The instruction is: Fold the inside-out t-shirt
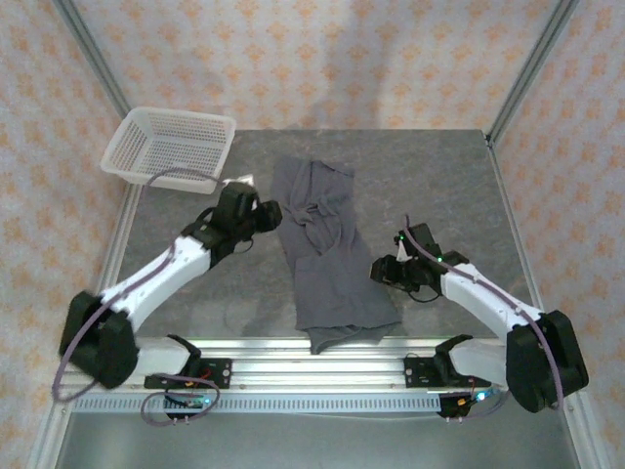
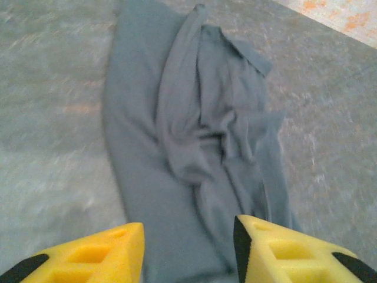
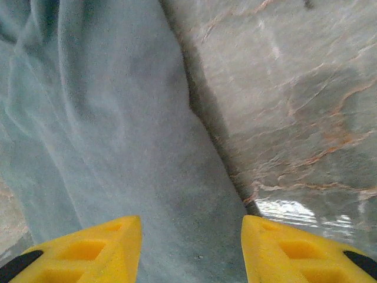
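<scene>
Ahead of the left gripper (image 2: 188,236) the t-shirt (image 2: 177,135) is blurred; beyond the right gripper (image 3: 189,236), picture edges cut it off.

left arm (image 1: 161,269): reaching forward, jaws parted, empty | right arm (image 1: 479,293): angled inward, jaws parted, empty

1. The inside-out t-shirt (image 1: 327,259) lies as a long, rumpled strip down the middle of the table (image 1: 449,186), reaching the near edge.
2. Bare tabletop lies open on both sides of it, widest toward the far right corner.
3. A white basket (image 1: 176,147) sits over the far left corner.
4. The left gripper (image 1: 266,217) hangs at the shirt's left edge, the right gripper (image 1: 383,270) at its right, jaws apart.
</scene>
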Controlling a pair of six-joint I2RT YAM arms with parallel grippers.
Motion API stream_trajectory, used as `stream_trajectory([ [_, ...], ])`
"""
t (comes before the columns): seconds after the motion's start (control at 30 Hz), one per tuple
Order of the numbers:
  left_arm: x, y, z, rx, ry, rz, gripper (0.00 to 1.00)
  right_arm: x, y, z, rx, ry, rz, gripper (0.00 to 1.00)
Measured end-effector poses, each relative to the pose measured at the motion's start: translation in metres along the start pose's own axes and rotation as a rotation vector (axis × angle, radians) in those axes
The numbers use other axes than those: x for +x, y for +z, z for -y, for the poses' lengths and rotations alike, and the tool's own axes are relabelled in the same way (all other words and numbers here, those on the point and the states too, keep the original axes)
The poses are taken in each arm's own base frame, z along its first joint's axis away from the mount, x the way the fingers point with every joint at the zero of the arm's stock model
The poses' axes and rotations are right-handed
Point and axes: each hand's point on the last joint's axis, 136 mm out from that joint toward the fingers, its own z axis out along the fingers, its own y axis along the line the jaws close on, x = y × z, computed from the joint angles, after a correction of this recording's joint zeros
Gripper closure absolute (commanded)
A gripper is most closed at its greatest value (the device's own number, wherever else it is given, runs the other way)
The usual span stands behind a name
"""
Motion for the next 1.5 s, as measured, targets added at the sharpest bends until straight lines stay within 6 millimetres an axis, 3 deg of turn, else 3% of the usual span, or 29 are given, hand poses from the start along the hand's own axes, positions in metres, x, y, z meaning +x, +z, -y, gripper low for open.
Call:
stream_trajectory([
  [0.1, -0.023, 0.058, 0.026, 0.013, 0.0, -0.015, 0.59, 0.013, 0.008, -0.002, 0.007, -0.012, -0.042, 0.5],
  [0.2, -0.032, 0.113, 0.045, 0.041, -0.001, -0.04, 0.59, 0.023, 0.018, 0.001, 0.039, -0.013, -0.084, 0.5],
  [0.4, -0.014, 0.21, 0.058, 0.076, 0.001, -0.134, 0.61, 0.027, 0.024, 0.006, 0.08, 0.033, -0.093, 0.63],
  [0.53, 0.008, 0.249, 0.056, 0.094, 0.005, -0.197, 0.69, 0.028, 0.028, 0.007, 0.087, 0.071, -0.101, 0.76],
  [0.6, 0.001, 0.256, 0.061, 0.106, 0.013, -0.184, 0.74, 0.028, 0.029, 0.005, 0.084, 0.088, -0.099, 0.78],
  [0.8, -0.027, 0.282, 0.063, 0.06, -0.025, -0.109, 0.74, 0.048, 0.036, -0.012, 0.055, 0.104, -0.112, 0.78],
  [0.9, -0.046, 0.307, 0.063, 0.064, -0.075, -0.053, 0.73, 0.064, 0.037, -0.022, 0.04, 0.101, -0.129, 0.73],
  [1.0, -0.062, 0.318, 0.061, 0.08, -0.12, -0.004, 0.72, 0.069, 0.035, -0.027, 0.03, 0.128, -0.123, 0.67],
  [1.37, -0.083, 0.318, 0.061, 0.117, -0.175, 0.039, 0.47, 0.04, 0.021, -0.034, 0.034, 0.185, 0.02, 0.56],
  [1.5, -0.098, 0.301, 0.073, 0.156, -0.165, 0.037, 0.43, 0.023, 0.01, -0.044, 0.046, 0.125, 0.076, 0.47],
])
